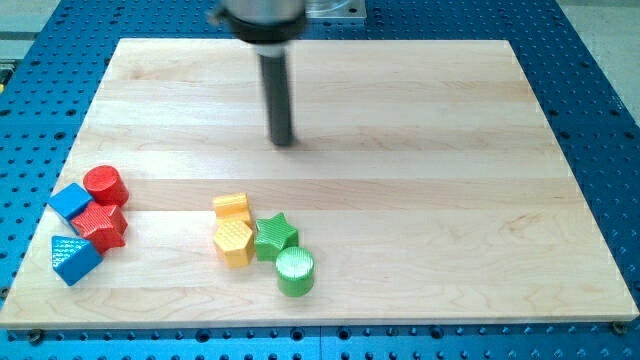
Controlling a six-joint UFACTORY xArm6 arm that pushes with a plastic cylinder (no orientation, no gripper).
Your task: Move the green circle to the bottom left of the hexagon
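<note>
The green circle (295, 271) is a short green cylinder near the view's bottom centre. It lies to the lower right of the yellow hexagon (234, 242) and just below the green star (275, 236), touching it. My tip (285, 141) is at the end of the dark rod, well above this cluster toward the view's top, apart from every block.
A second yellow block (231, 207) sits just above the hexagon. At the view's left edge are a red cylinder (104, 186), a red star (101, 226), a blue cube (70, 201) and a blue wedge-shaped block (74, 259). The wooden board (420, 200) lies on a blue perforated table.
</note>
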